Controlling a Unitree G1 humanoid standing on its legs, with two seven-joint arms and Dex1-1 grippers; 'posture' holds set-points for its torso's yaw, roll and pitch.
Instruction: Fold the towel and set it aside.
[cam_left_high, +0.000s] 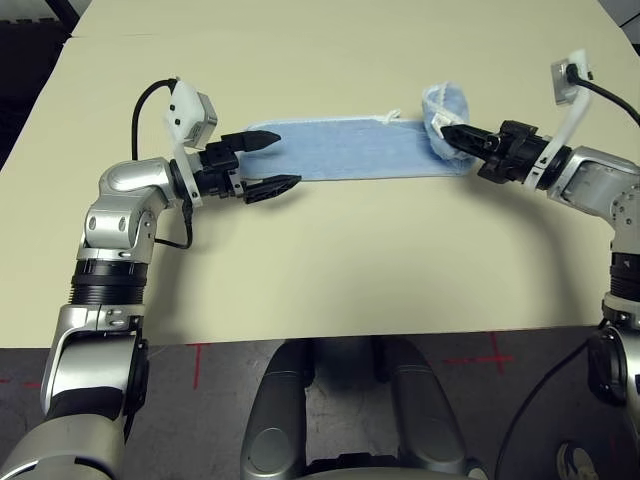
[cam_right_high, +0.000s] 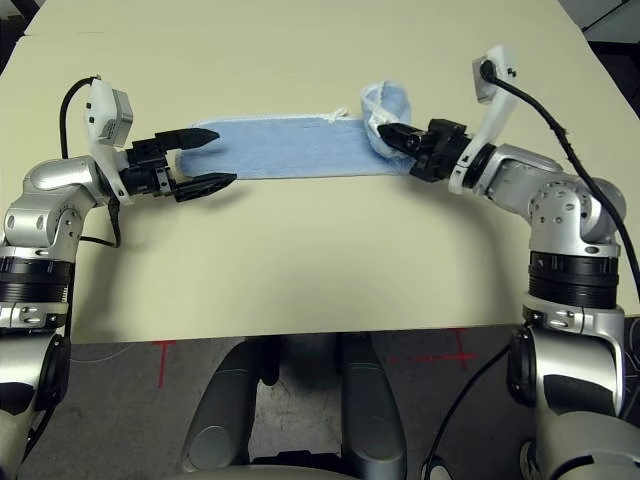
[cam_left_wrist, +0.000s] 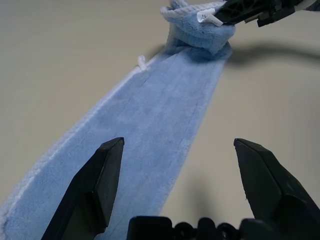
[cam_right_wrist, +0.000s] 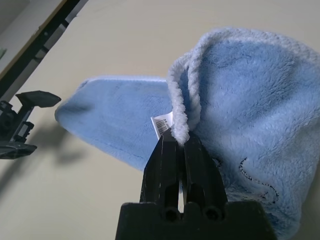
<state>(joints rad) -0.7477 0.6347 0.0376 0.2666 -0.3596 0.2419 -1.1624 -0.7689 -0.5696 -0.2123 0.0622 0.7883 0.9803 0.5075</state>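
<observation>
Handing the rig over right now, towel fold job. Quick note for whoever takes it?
Right gripper: shut on the towel's right end, lifted and curled over.
Left gripper: open at the towel's left end, one finger over the cloth, gripping nothing.
Towel: a long narrow strip flat on the table, apart from the lifted end.
Done: right end picked up.
Left: carry it across to finish the fold, then set the towel aside.

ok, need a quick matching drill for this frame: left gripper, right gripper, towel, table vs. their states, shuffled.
Things:
1. left gripper
2. right gripper
3. towel
4. table

States:
A. beige, bare in front
B. jaws shut on a lifted towel end
C. jaws open at the flat towel end
D. light blue, a long strip

Pairs: 1-C, 2-B, 3-D, 4-A
</observation>
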